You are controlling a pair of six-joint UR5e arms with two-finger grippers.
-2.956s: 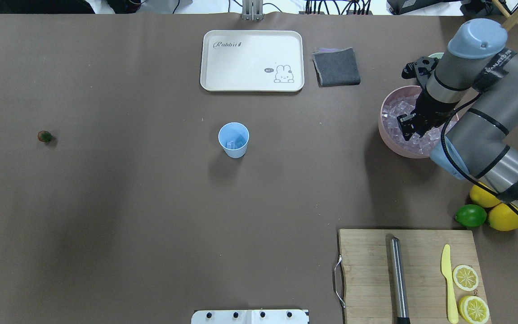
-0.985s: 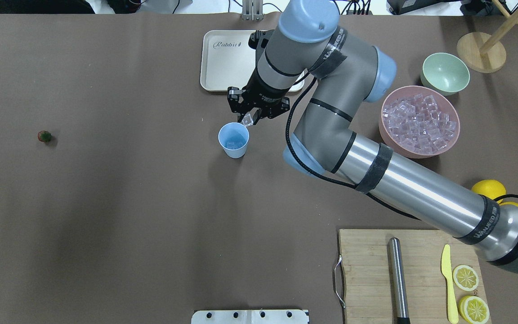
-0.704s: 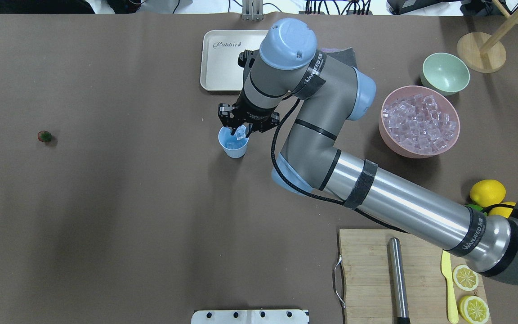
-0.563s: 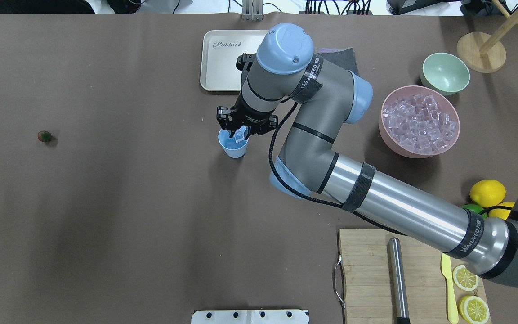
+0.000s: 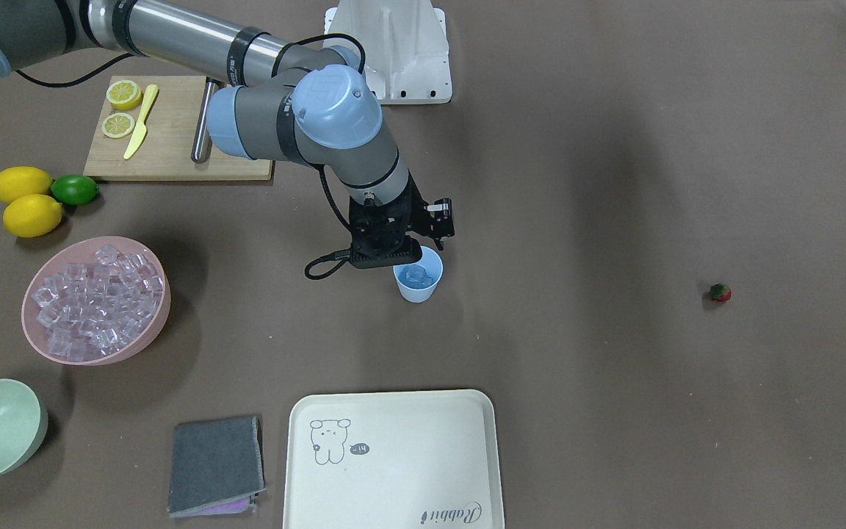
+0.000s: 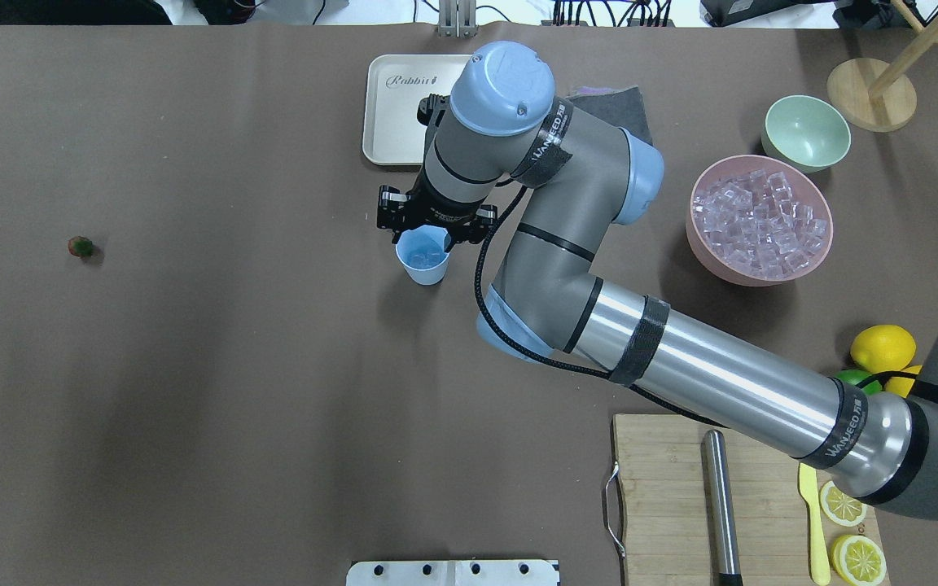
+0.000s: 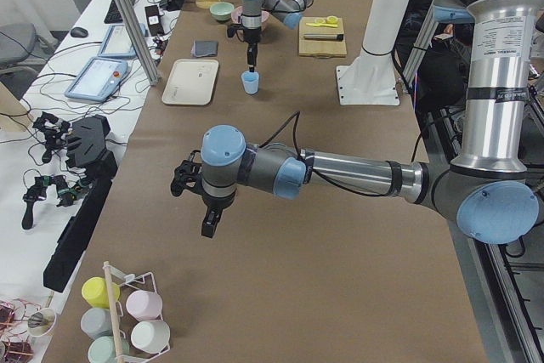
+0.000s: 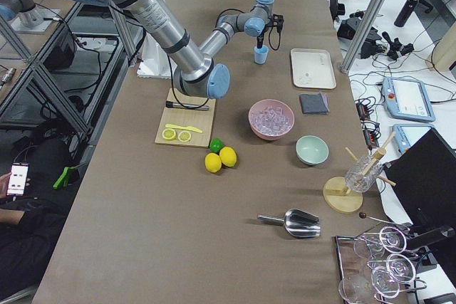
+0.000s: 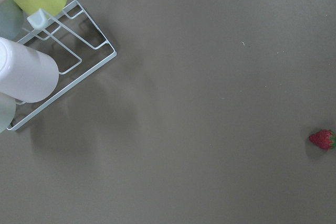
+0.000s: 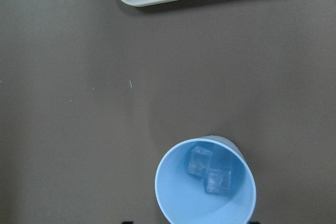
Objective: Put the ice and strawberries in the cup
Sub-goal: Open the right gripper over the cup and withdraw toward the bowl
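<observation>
The brown table (image 6: pixel 233 366) carries a blue cup (image 6: pixel 423 264) near its middle in the overhead view. Taking directions from the cup in that view, a cream tray (image 6: pixel 400 122) lies at 12 o'clock and a grey cloth (image 5: pixel 215 454) at 2. A green bowl (image 6: pixel 806 134) sits between 2 and 3, and a pink bowl (image 6: pixel 691 220) at 3. Two lemons (image 6: pixel 883 347) and a lime (image 5: pixel 74 189) lie together between 3 and 4. A cutting board (image 6: pixel 664 488) is at 4, and a small strawberry (image 6: pixel 81 247) lies well apart at 9.
</observation>
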